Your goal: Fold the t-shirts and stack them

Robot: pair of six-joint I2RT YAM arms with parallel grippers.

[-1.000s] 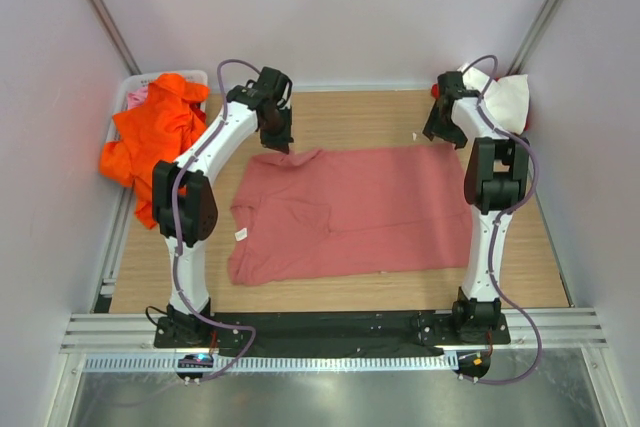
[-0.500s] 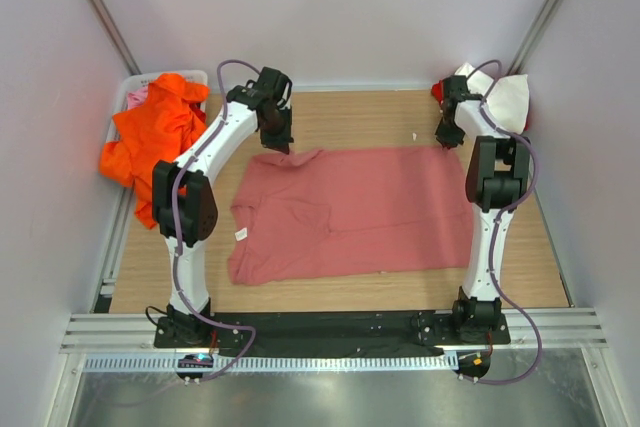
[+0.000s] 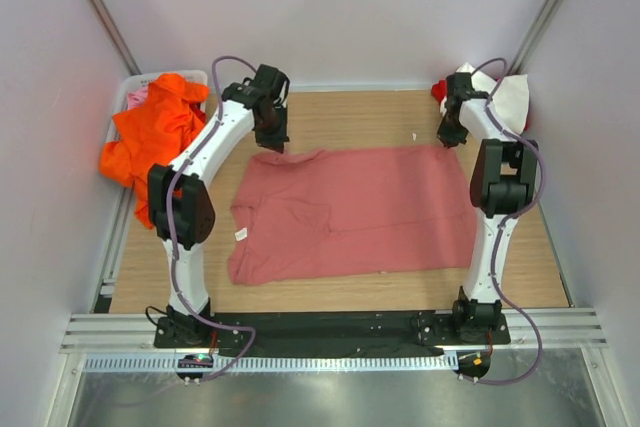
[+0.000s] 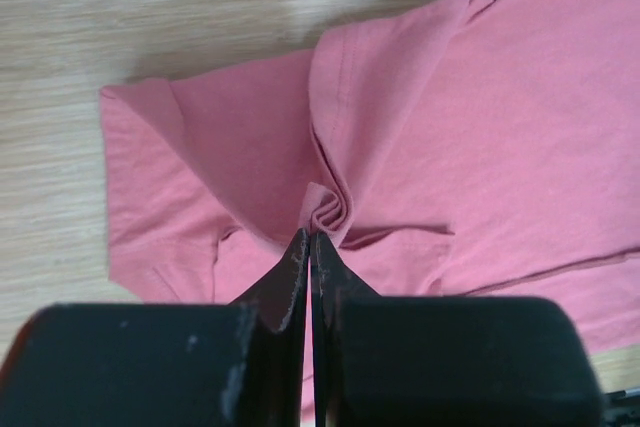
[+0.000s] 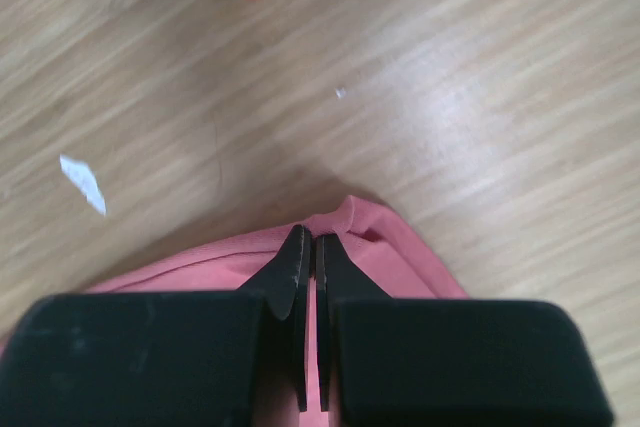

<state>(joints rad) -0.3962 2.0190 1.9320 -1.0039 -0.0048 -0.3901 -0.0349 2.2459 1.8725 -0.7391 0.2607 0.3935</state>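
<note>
Worktop (image 3: 350,117): light wood, walled in on three sides; the arm bases are bolted at its near edge.
Salmon-pink t-shirt (image 3: 350,212): laid out flat across the middle of the worktop, with the collar end toward the left edge and the hem toward the right edge. The near-left sleeve is folded in over the body. A small white tag (image 3: 241,234) is seen on the cloth by the left side.
Left gripper (image 3: 272,139): holding up the far-left corner of the salmon-pink t-shirt, at the sleeve and shoulder.
Left jaws: pressed together in the left wrist view (image 4: 308,237), with a small ruck of pink cloth pinched at the tips and creases drawn toward them.
Right gripper (image 3: 450,135): set on the far-right corner of the same shirt, at the hem.
Right jaws: closed tight in the right wrist view (image 5: 307,239), the corner of the hem caught at the tips and slightly raised around them.
Orange t-shirt (image 3: 155,132): heaped, unfolded, in and over a white bin (image 3: 128,87) at the far-left corner, spilling down along the left edge.
White t-shirt (image 3: 505,97): bunched at the far-right corner, behind the right arm.
Red t-shirt (image 3: 440,90): only a small part is seen, just beside the white one.
Paper scrap (image 5: 83,182): lying on bare wood near the far edge, just left of the right gripper.
</note>
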